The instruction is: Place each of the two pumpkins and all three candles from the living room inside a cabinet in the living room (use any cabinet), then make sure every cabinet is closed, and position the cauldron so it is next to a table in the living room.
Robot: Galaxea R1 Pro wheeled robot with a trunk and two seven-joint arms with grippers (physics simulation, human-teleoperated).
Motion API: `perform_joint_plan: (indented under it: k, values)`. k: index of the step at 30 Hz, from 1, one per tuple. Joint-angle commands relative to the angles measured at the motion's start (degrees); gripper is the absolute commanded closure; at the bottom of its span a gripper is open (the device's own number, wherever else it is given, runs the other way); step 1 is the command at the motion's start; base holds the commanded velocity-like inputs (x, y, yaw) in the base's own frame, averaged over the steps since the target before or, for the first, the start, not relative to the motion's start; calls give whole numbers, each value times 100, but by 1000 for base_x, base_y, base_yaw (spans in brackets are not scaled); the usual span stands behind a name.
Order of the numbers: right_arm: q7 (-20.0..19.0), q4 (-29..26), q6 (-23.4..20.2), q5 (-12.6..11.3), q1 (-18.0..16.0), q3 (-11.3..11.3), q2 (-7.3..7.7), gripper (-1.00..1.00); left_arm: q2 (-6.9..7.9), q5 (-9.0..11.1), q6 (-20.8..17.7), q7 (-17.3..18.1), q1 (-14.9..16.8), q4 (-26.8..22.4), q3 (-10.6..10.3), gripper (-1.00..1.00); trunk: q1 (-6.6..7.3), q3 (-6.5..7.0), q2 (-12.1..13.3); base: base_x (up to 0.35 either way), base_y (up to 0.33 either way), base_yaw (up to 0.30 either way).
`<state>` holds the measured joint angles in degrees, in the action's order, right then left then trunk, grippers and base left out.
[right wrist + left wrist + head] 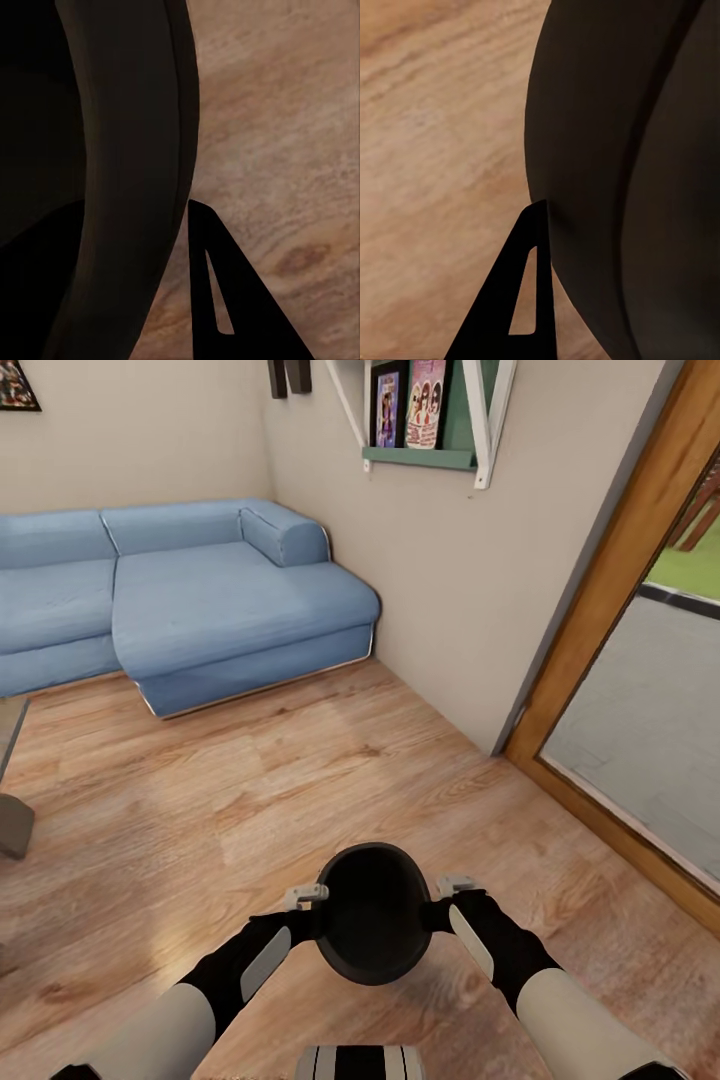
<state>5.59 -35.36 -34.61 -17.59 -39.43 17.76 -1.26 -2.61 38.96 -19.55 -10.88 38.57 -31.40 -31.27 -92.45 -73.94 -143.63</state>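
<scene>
A black, round cauldron (pixel 372 910) hangs low in front of my trunk, above the wood floor, with its opening facing up and nothing visible inside. My left gripper (pixel 318 918) grips its left rim and my right gripper (pixel 436 913) grips its right rim. In the left wrist view the cauldron's dark wall (pixel 622 150) curves past one black finger (pixel 521 300) pressed against its outside. The right wrist view shows the cauldron's rim (pixel 127 150) with one finger (pixel 225 300) outside it. The left inner finger is hidden. Pumpkins, candles and cabinet are out of view.
A blue corner sofa (pixel 200 600) stands against the far walls. The edge of a grey table (pixel 12 800) shows at the left. A beige wall carries a shelf (pixel 420 455) of pictures, and a wood-framed glass door (pixel 600 620) runs along the right. Wood floor (pixel 250 790) lies ahead.
</scene>
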Motion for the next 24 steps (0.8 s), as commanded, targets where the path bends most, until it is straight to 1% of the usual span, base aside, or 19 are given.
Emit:
perform_joint_plan:
  k: [1,11,24]
  values:
    - [-20,-7,414,116,-4,0,3,100,7,-64,-13,-230,1,12,138,100,1,0,0,0,0,252]
    - [-22,-15,414,116,-4,0,3,100,3,-64,-13,-231,1,11,138,100,1,2,0,0,0,281]
    - [-22,-7,411,116,-4,0,3,100,-2,-64,-13,-231,1,11,138,100,1,38,0,0,0,283]
